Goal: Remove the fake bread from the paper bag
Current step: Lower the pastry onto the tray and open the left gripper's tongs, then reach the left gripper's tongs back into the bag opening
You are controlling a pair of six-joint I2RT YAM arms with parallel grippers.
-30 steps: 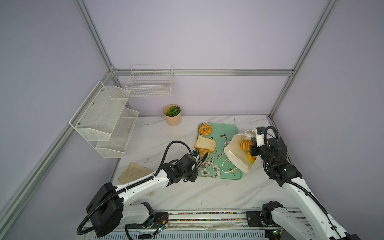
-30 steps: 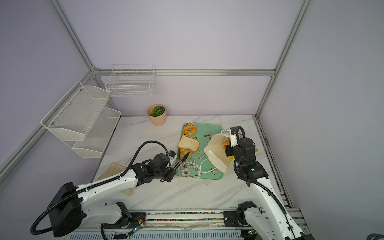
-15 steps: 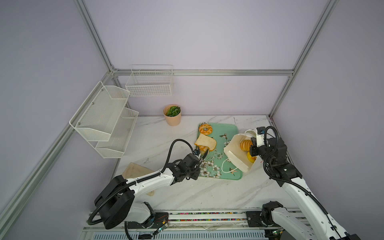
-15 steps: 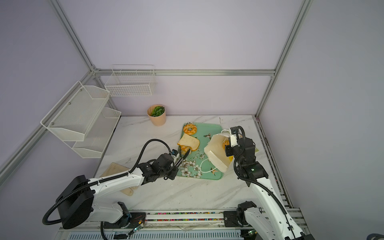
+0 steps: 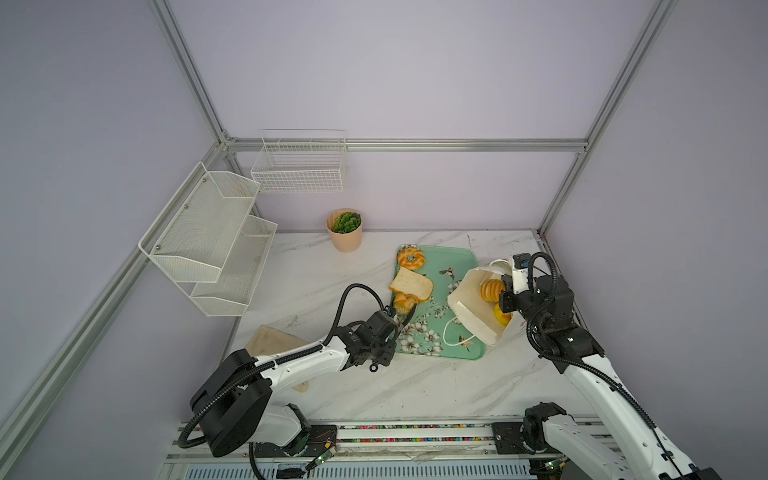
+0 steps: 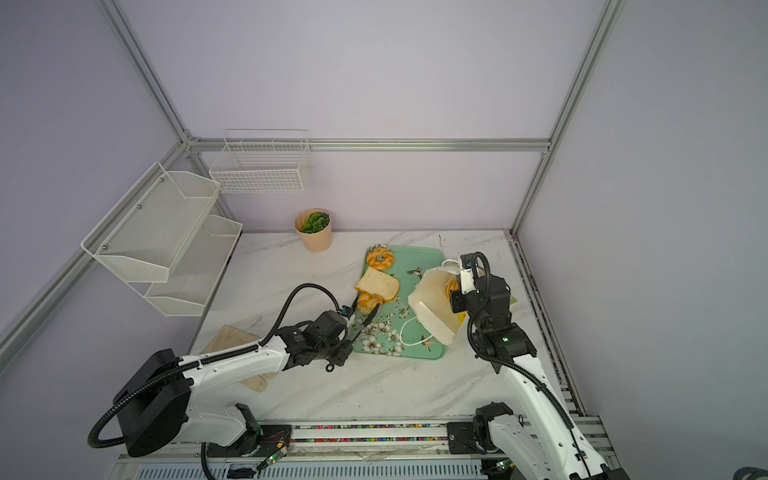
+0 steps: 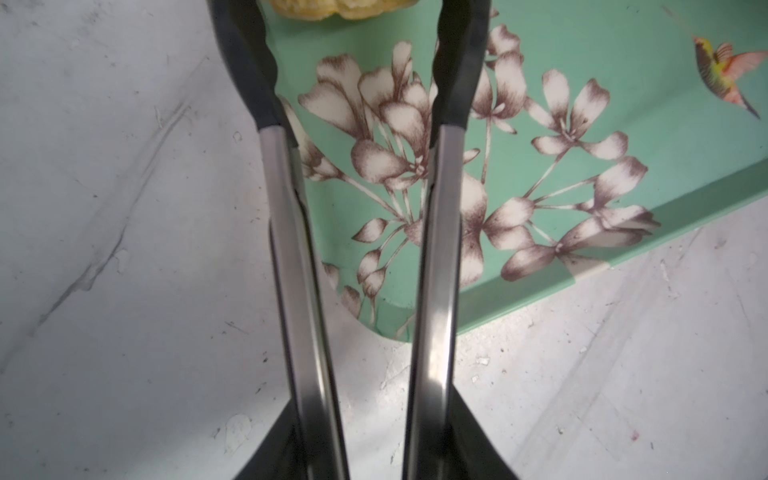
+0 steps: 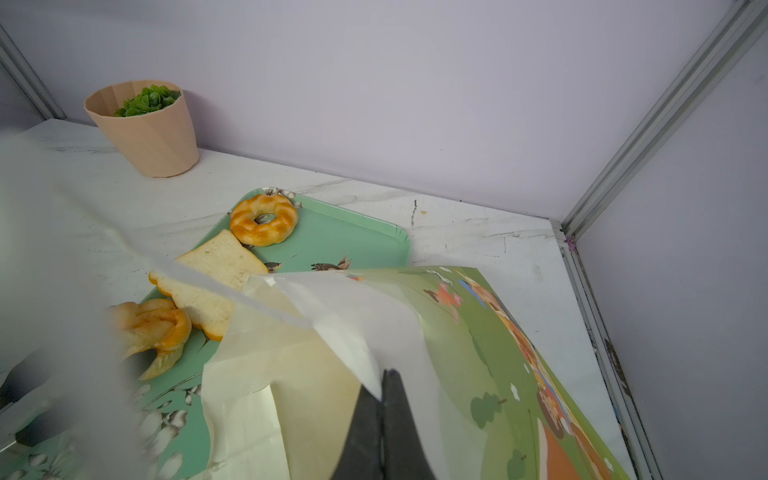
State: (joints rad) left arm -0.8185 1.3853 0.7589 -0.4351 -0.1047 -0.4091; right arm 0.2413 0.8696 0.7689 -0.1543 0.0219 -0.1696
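Loaf (image 5: 492,289) in paper bag (image 5: 469,309): top views only; right end effector (image 8: 384,386) pinches bag; left end effector (image 5: 388,332) clasps tongs (image 7: 436,249).

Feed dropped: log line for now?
left gripper: black-tipped steel tongs, open around golden pointed roll | right gripper: shut on white paper bag rim

Left pincer's (image 6: 350,329) tongs (image 7: 436,249) have opened around the roll (image 6: 368,301).
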